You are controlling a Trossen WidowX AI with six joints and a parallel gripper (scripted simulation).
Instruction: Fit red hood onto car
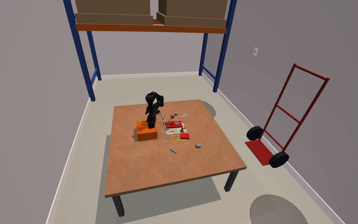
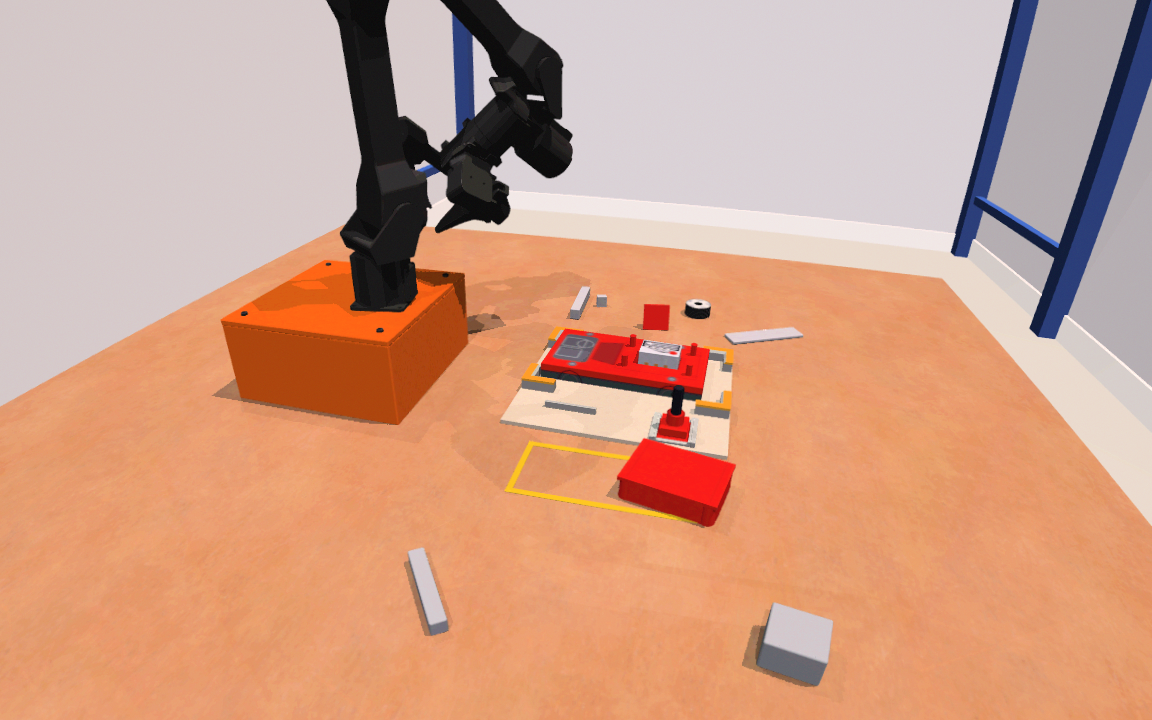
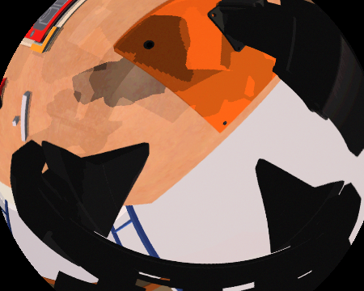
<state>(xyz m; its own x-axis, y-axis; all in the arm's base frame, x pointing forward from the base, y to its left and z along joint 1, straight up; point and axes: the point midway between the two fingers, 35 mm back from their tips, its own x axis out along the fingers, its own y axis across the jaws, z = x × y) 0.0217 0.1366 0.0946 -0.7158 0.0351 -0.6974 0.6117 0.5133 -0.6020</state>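
The red hood lies roof up on the table, over the right end of a yellow outline; its corner holes are hidden. The red chassis sits in the jig, behind the hood in the exterior view. A grey engine block is on its deck, with short red pegs around it. My gripper is open and empty. It hangs high near the arm's base, well away from the hood and chassis.
A red and black upright post stands on the jig board between chassis and hood. Grey bars, a grey block, a red plate and a black wheel lie around. The arm stands on an orange box.
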